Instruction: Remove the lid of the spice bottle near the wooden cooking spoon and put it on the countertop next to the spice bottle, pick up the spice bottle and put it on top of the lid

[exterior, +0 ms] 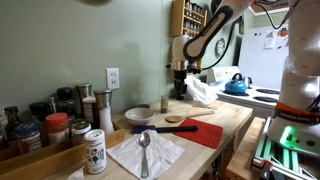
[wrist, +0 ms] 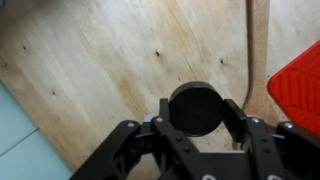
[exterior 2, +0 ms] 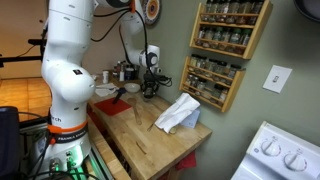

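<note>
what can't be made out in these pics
- Wrist view: the lid in the hand hides the countertop beneath it, so contact cannot be told.
- Wrist view: the wooden cooking spoon shows its handle; the bowl is partly hidden by the gripper.
- In an exterior view the spice bottle is too small to tell open from capped.

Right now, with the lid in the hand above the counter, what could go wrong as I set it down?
1. The handle of the wooden cooking spoon and the red mat lie just beside the lid in the wrist view. Landing on either would likely leave the lid tilted, a poor base for stacking.
2. The spice bottle stands close by the hand in an exterior view. A sideways move could knock it over.
</note>
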